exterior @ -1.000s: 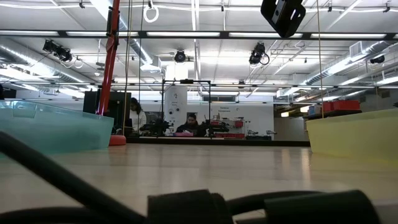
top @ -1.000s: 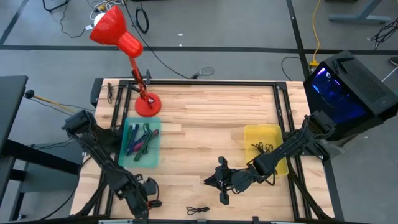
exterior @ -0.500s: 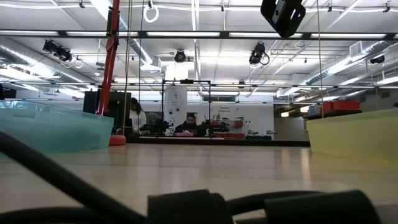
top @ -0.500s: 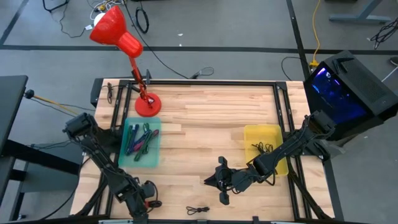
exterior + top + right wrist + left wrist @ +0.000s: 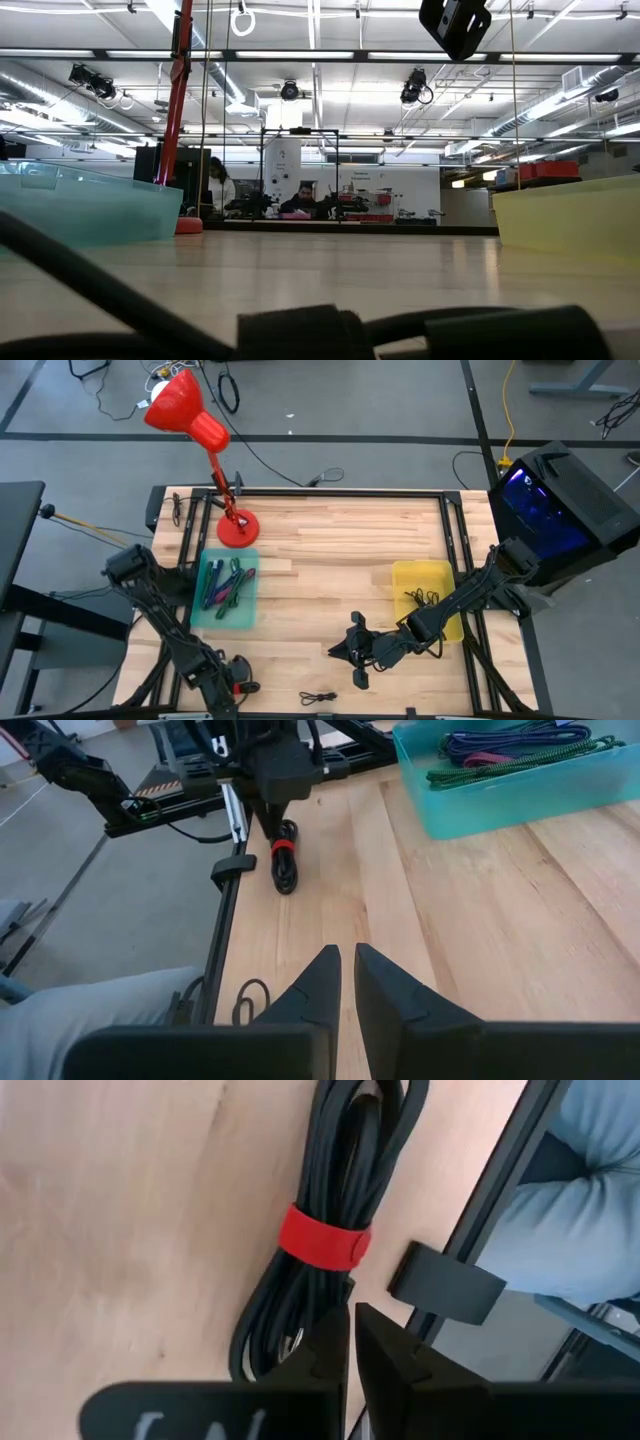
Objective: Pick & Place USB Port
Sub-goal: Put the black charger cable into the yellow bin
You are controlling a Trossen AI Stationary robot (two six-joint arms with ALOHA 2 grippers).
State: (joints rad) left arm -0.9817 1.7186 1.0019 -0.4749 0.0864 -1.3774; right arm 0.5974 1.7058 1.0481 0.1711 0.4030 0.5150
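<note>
While the left gripper (image 5: 350,1342) was clenched empty above the cable (image 5: 330,1200) at the table's (image 5: 340,540) left front corner, a pushed, ungrasped bundle was risked; the right gripper (image 5: 346,982) was clenched too.

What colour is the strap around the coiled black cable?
Red strap on the black cable; the left wrist view shows it best.

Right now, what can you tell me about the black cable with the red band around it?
The black cable is wound into a long bundle of loops, held together in the middle by a red band. It lies flat on the wooden table, near the edge by the black frame rail. The left gripper is right over one end, fingers closed together. Whether it touches the cable is unclear.
</note>
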